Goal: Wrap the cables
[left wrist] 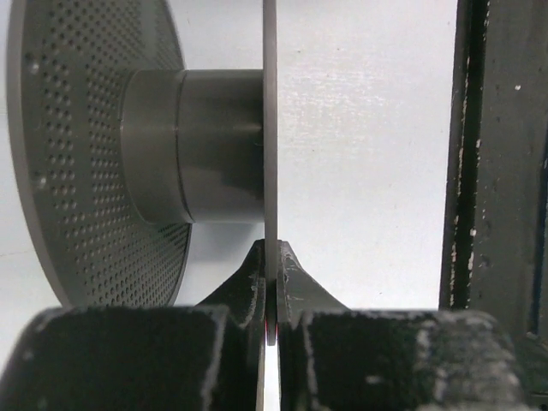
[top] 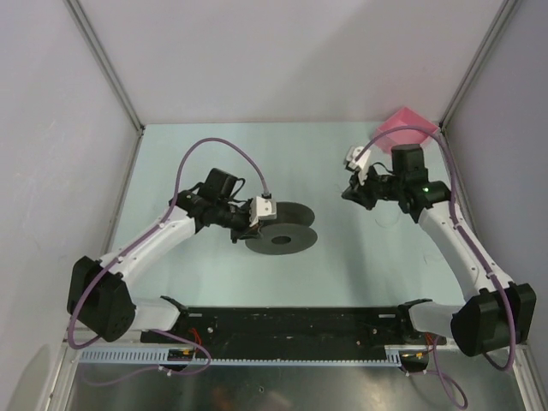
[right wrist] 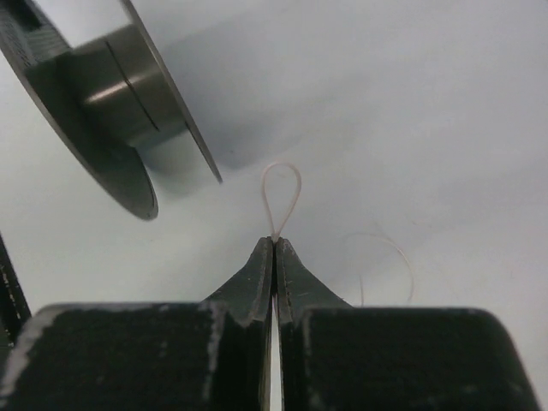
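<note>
The cable (right wrist: pixel 281 190) is a hair-fine whitish wire. In the right wrist view a small teardrop loop of it stands out from the very tips of the right tool (right wrist: pixel 273 246), whose fingers are pressed together on it. A much fainter curl, seemingly the same wire, lies on the pale worktop (right wrist: pixel 445 128) just right of the fingertips. In the top view the wire shows only as a faint curl by the right tool.

Near the loop, up and to the left in that view, hangs a dark grey spool (right wrist: pixel 111 94), tilted. Its hub (left wrist: pixel 193 145) shows as smooth grey, in one even diameter, with a seam around it. One flange (left wrist: pixel 81 154) is dotted all over with small holes. The other flange (left wrist: pixel 271 128) is seen edge-on from the left wrist, and the left tool (left wrist: pixel 271 257) is clamped on its rim, one finger on each face.

From above, the spool (top: pixel 282 228) sits at the end of the left arm near the middle of the worktop (top: pixel 334 154). The right tool (top: pixel 353 195) is off to its right, apart from it. A pink tray (top: pixel 402 127) lies in the far right corner.
</note>
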### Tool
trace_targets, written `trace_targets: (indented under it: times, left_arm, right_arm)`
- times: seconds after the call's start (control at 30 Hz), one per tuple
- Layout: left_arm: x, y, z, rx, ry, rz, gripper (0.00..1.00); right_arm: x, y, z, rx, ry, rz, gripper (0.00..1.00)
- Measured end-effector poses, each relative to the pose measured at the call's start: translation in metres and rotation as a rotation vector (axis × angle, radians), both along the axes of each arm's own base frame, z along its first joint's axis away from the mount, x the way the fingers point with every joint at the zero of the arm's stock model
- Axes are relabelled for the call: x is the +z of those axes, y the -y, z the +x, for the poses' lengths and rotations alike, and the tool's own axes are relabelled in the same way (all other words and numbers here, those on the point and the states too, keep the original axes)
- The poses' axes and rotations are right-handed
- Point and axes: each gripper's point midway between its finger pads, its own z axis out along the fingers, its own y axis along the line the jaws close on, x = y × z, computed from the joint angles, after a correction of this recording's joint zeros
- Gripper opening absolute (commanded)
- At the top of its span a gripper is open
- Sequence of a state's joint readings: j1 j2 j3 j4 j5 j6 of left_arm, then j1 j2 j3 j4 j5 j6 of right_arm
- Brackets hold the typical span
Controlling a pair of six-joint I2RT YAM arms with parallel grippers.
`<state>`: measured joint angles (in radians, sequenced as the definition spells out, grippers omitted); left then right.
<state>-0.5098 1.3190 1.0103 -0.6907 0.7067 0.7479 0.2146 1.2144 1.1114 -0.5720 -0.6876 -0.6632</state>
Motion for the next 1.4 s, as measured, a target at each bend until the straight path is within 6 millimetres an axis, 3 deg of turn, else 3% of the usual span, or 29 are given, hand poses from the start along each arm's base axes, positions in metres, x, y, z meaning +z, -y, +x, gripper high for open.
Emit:
trace_targets:
  times: [0.27,0.37,0.43,0.57,0.73,0.83,1.0,1.07,1.2,1.4]
  left_arm:
    - [0.004,-0.002,-0.005,-0.051,0.059,0.032,0.0]
    - [0.008,-0.003,-0.005,-0.049,0.059,0.047,0.06]
    - [0.011,-0.001,-0.004,-0.053,0.064,0.047,0.18]
    - [0.011,0.005,-0.01,-0.086,0.077,0.048,0.54]
    - [0.016,0.005,-0.011,-0.075,0.075,0.052,0.76]
    - [0.044,0.002,0.002,-0.009,0.079,0.006,0.81]
    - [0.123,-0.02,0.051,0.17,0.191,-0.139,0.8]
    - [0.137,-0.027,0.06,0.193,0.234,-0.162,0.79]
    - [0.126,-0.025,0.059,0.145,0.234,-0.16,0.76]
    - [0.075,-0.016,0.067,0.05,0.168,-0.117,0.73]
  right_arm:
    - [-0.003,-0.056,-0.021,0.19,0.032,-0.003,0.0]
    - [0.0,-0.07,-0.027,0.236,0.06,0.003,0.0]
    - [0.001,-0.075,-0.03,0.255,0.064,0.004,0.0]
    - [-0.001,-0.086,-0.037,0.29,0.062,0.004,0.0]
    - [-0.005,-0.098,-0.043,0.325,0.055,0.002,0.0]
    - [-0.004,-0.107,-0.047,0.344,0.062,0.007,0.0]
    - [0.002,-0.122,-0.052,0.378,0.103,0.019,0.0]
    - [0.001,-0.128,-0.053,0.395,0.116,0.019,0.0]
    - [-0.009,-0.14,-0.051,0.405,0.122,-0.007,0.0]
    - [-0.019,-0.147,-0.052,0.39,0.134,-0.057,0.0]
